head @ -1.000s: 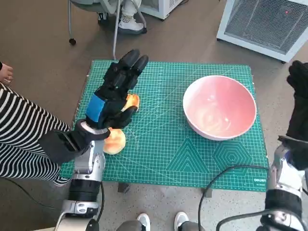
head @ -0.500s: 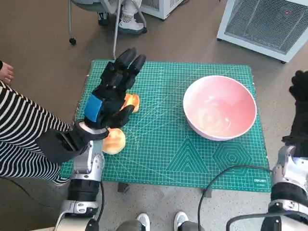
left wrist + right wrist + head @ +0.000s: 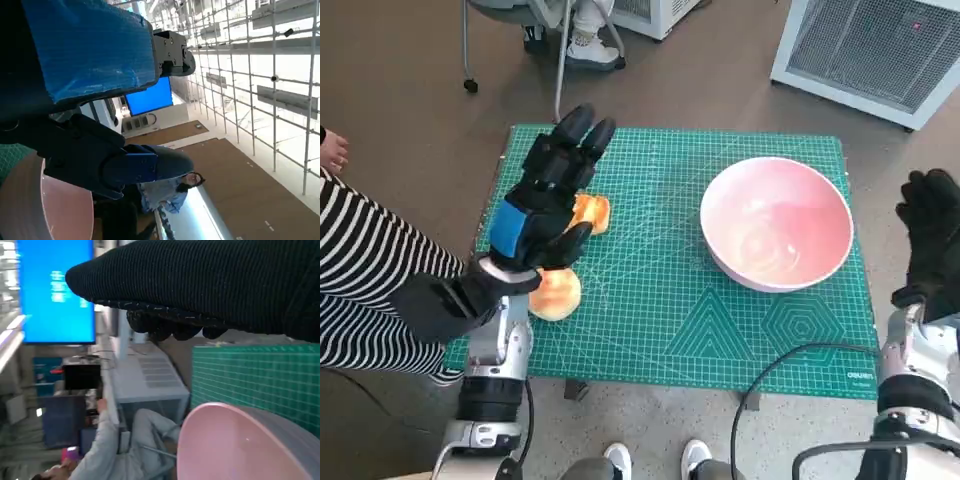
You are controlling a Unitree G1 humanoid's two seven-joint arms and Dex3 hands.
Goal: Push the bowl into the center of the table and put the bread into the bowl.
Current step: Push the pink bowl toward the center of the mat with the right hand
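Observation:
A pink bowl stands on the right half of the green cutting mat; its rim also shows in the left wrist view and the right wrist view. Two pieces of bread lie at the mat's left: one partly hidden under my left hand, another nearer the front edge. My left hand hovers over them with its fingers stretched out, holding nothing. My gloved right hand hangs just off the mat's right edge, beside the bowl, apart from it, holding nothing.
A person in a striped garment sits at the left, close to my left arm. A white grilled unit stands beyond the table at the back right. Chair legs and a foot show behind the table. A cable loops at the front right.
My right hand has come down and inward toward the bowl's right side. My left hand has shifted slightly to the left over the bread. Bowl and bread have not moved.

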